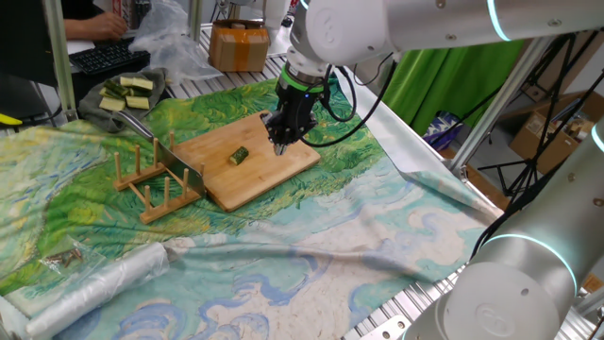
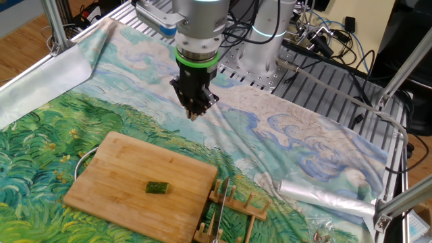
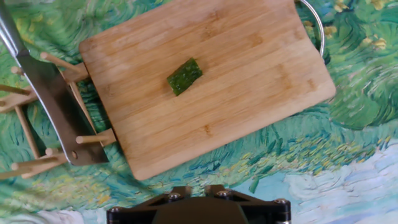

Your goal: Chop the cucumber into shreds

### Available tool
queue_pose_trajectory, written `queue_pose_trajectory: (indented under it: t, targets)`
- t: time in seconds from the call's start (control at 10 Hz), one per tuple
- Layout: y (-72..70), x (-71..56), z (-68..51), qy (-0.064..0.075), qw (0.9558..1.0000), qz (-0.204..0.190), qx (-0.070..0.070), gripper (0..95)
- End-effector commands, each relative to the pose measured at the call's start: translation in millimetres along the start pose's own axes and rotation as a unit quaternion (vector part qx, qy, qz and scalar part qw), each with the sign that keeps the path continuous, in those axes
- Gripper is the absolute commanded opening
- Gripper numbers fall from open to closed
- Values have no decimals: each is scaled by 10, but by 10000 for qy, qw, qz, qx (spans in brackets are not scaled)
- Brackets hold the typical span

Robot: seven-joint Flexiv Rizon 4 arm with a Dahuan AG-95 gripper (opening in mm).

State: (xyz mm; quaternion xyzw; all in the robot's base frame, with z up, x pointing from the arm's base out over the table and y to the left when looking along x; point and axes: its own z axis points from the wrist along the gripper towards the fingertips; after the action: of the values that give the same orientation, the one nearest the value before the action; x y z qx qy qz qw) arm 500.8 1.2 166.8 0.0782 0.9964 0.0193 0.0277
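My landmark is the cutting board [image 1: 253, 162], a bamboo slab lying on the painted cloth [image 1: 311, 236] that covers the table. The cucumber [image 1: 238, 156] lies alone near the middle of that board, a short dark green chunk, touching nothing else. In my hand view the cucumber [image 3: 185, 76] sits slightly toward the rack side of the board's centre, lying at a slant.

My gripper [image 1: 281, 144] hangs high above the table, near one long edge of the board [image 2: 135, 182]. My fingers look drawn close together and hold nothing.

Just beside the board stands a wooden peg rack [image 1: 156, 181], and a knife [image 3: 46, 93] with a broad steel blade rests in it, its handle running away from the board. A metal loop [image 3: 314, 25] shows at the board's opposite end. Well beyond the rack from the board, a dark tray [image 1: 156, 90] holds a heap of pale and dark green sticks [image 1: 127, 90]. A roll of clear plastic [image 1: 90, 283] lies on the cloth, well apart from the board. A brown box [image 1: 238, 45] stands beyond the board's far side. I can read no writing or labels anywhere.
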Motion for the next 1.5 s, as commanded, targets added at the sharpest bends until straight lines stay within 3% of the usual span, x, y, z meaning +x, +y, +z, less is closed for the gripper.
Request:
queue_pose_trajectory:
  t: [0.1,0.6,0.7,1.0,1.3,1.5]
  targets:
    - [50,-26,36,-48,9999,-114,-5,0]
    - [358,-363,83,-47,9982,-595,-6,0]
    - [457,-548,67,-46,9965,-838,35,0]
    - [608,-780,79,-28,9956,-931,35,0]
    - [752,-991,246,-20,9958,-917,37,0]
    - [818,-1042,332,-47,9958,-913,43,0]
